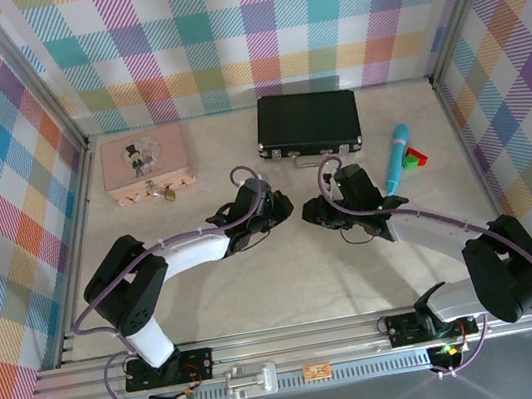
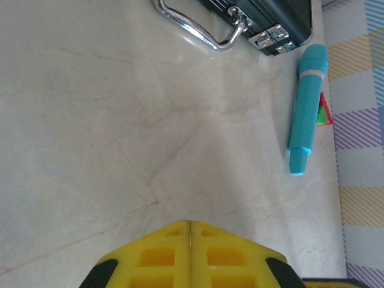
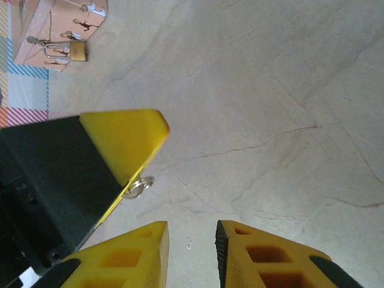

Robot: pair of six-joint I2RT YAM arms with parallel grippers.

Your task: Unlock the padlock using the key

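The pink tin [image 1: 144, 161] is closed. The padlock [image 3: 76, 50] hangs on its clasp, lying along its front. The left gripper [image 2: 190, 240] is clamped on the key [image 3: 141, 185], whose head sticks out. The right gripper [image 3: 192, 252] is slightly open and empty.

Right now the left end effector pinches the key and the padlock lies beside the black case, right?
No. The left end effector does pinch the key, but the padlock is at the pink tin, not the black case; the right wrist view shows it.
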